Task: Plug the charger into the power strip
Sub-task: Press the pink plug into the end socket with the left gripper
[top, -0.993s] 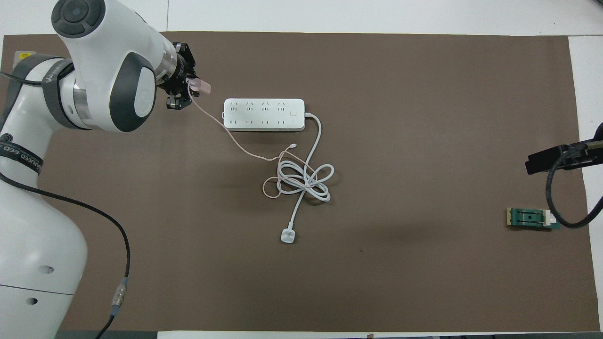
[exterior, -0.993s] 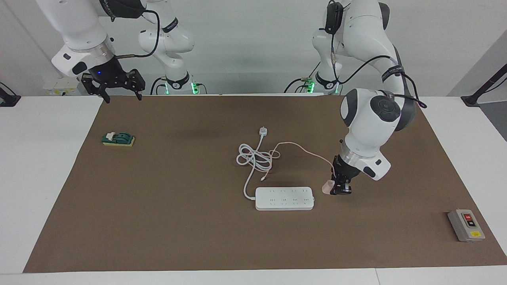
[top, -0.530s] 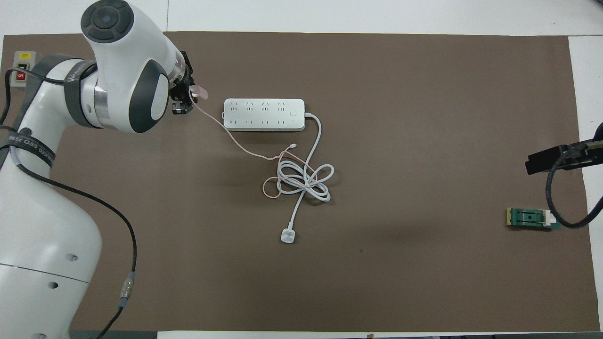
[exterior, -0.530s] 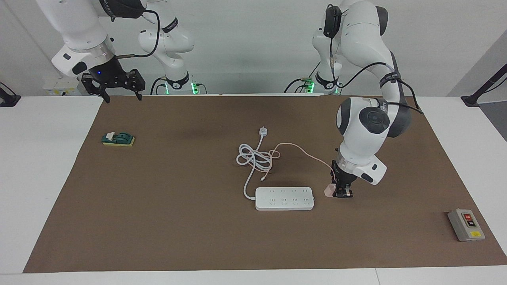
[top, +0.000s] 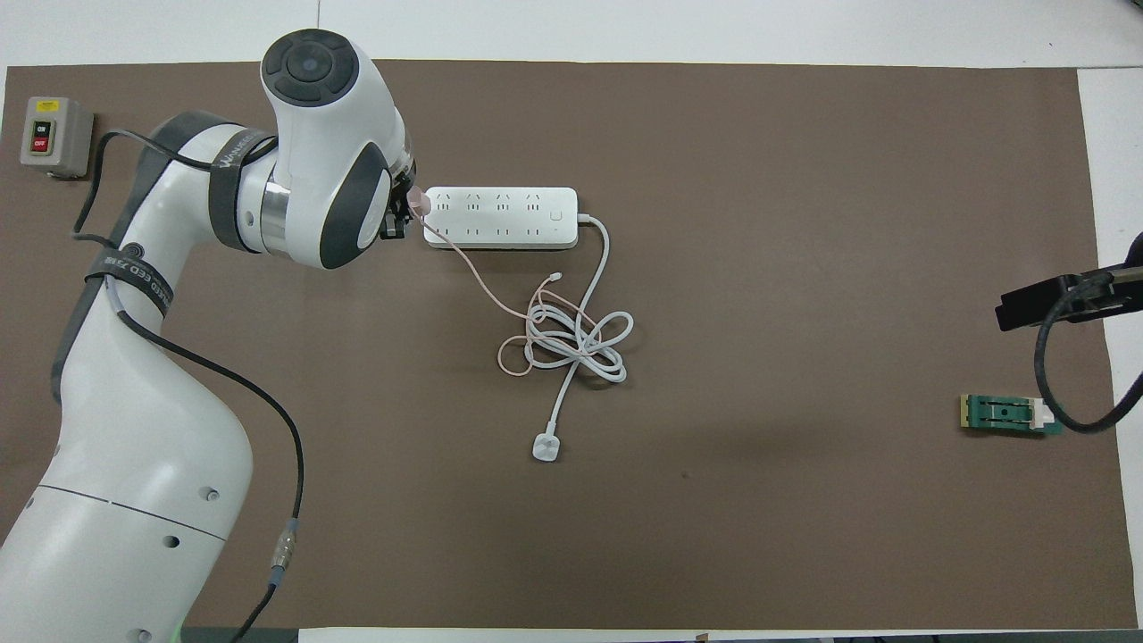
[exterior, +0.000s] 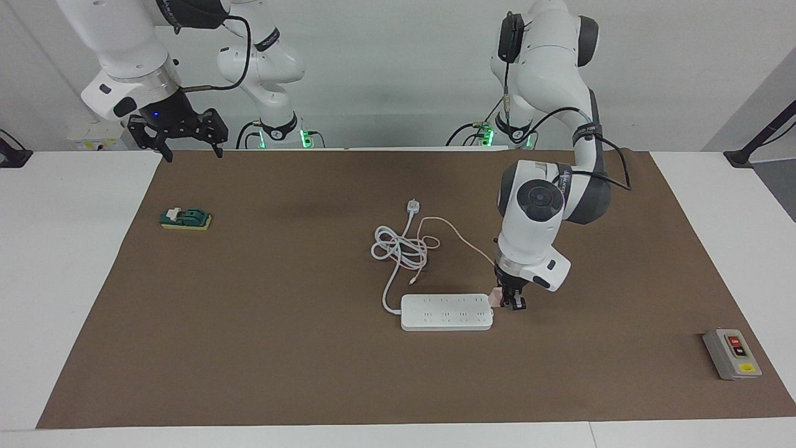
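Observation:
The white power strip (exterior: 446, 312) (top: 500, 217) lies flat on the brown mat, its thick white cord coiled nearer the robots. My left gripper (exterior: 513, 303) (top: 399, 217) is shut on the small pale-pink charger (exterior: 495, 298) (top: 418, 204), held low at the strip's end toward the left arm's side. The charger's thin pink cable (exterior: 457, 237) (top: 482, 288) trails from it to the coiled cord. Whether the charger touches the strip I cannot tell. My right gripper (exterior: 189, 147) hangs open, waiting above the middle of the mat's edge on the right arm's side.
A grey switch box (exterior: 731, 354) (top: 49, 136) sits toward the left arm's end, farther from the robots. A green block on a yellow base (exterior: 185, 218) (top: 1011, 415) lies toward the right arm's end. The white plug (exterior: 413, 206) (top: 546, 447) ends the thick cord.
The left arm swung toward the power strip, carrying the charger from a gap beside it up to the strip's end. The pink cable shifted with it. The right arm stayed still.

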Robot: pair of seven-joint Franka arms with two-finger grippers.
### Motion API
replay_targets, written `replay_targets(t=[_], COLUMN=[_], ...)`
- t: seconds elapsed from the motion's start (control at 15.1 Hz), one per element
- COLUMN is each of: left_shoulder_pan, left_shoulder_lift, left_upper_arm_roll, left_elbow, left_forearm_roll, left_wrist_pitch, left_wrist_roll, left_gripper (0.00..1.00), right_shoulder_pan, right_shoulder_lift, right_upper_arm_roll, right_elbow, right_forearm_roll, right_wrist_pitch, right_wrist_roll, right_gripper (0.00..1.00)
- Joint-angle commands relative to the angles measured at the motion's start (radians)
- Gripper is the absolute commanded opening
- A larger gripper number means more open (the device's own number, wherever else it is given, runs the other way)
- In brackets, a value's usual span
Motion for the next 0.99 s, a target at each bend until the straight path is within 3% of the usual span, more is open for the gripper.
replay_targets(t=[0.0, 0.93], left_shoulder_pan=[-0.011, -0.048], left_shoulder_lift=[-0.001, 0.008], left_upper_arm_roll=[0.007, -0.001], left_elbow=[0.019, -0.014], left_forearm_roll=[0.021, 0.016], left_wrist_pitch=[-0.039, -0.047], left_wrist_roll=[-0.005, 0.024], left_gripper=[0.00, 0.00], right_shoulder_pan=[-0.007, -0.009], right_shoulder_lift=[-0.016, -0.016], right_upper_arm_roll=[0.009, 0.009], right_elbow=[-0.016, -0.016], right_forearm_roll=[-0.003, 0.002], right_wrist_pitch=[0.008, 0.011], right_wrist_roll=[0.017, 0.029], right_gripper=[1.00, 1.00])
